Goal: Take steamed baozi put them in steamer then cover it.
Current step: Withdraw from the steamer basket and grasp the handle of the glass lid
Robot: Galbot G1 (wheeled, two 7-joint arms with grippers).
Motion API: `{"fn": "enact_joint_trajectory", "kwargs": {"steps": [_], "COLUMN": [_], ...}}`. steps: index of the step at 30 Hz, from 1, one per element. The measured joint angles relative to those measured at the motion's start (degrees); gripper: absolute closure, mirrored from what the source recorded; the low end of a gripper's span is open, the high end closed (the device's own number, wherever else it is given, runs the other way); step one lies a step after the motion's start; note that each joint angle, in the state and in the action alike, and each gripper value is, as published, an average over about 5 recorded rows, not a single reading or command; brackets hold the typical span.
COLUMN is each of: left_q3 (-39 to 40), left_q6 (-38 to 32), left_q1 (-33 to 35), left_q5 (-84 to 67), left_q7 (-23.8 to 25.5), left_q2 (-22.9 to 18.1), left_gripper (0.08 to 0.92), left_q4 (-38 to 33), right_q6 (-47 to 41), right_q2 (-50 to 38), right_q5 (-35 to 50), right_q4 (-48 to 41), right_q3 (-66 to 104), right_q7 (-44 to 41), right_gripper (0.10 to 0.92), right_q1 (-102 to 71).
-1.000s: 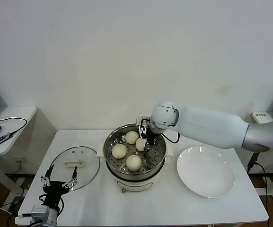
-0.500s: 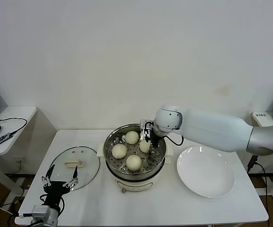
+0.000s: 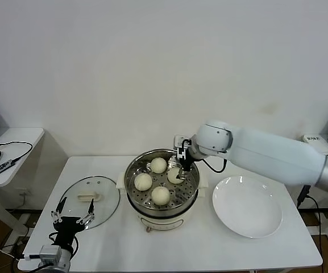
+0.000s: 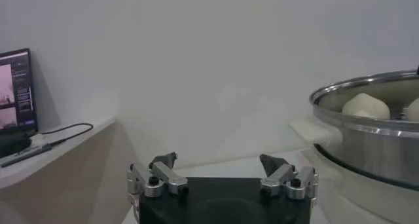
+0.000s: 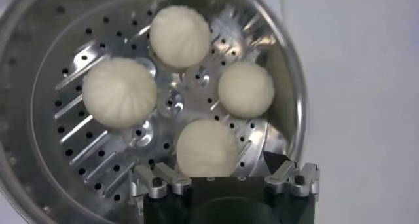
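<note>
All four steamed baozi (image 5: 182,37) are sitting in the steamer (image 3: 161,196); the right gripper (image 3: 181,165), open and empty, is hovering at frame centre, the glass cover (image 3: 90,201) lying lower left, unplaced.

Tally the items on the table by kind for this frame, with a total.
Baozi: 4, all in the steamer
Steamer: 1
Glass lid: 1
White plate: 1
Total: 7

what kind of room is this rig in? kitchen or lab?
Most likely a lab or office staged as a kitchen task, not a real kitchen. The steamer sits on a plain white table against a bare wall, with a laptop and cables on a side desk.
</note>
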Motion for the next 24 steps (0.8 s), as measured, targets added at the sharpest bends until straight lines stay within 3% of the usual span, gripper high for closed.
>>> {"fn": "enact_joint_trajectory", "kwargs": {"steps": [12,24], "left_q3": [-0.07,1.05], "left_q6": [-0.22,0.46], "left_q1": [-0.36,-0.63], "left_q5": [0.15,3.57], "left_q7": [0.08,-0.91], "left_q2": [-0.08,-0.22], "left_gripper": [0.177,0.177], "left_q4": [0.09,1.35], "right_q6": [17.19,37.73], "right_q2": [-7.33,4.02], "right_q5": [-4.07,-14.05], "right_q4": [6.8,9.64], "right_q3": [23.94,65.33], "right_q7": [20.68,24.62], "right_gripper": [0.203,0.203], "right_q1": [-27.78,-66.24]}}
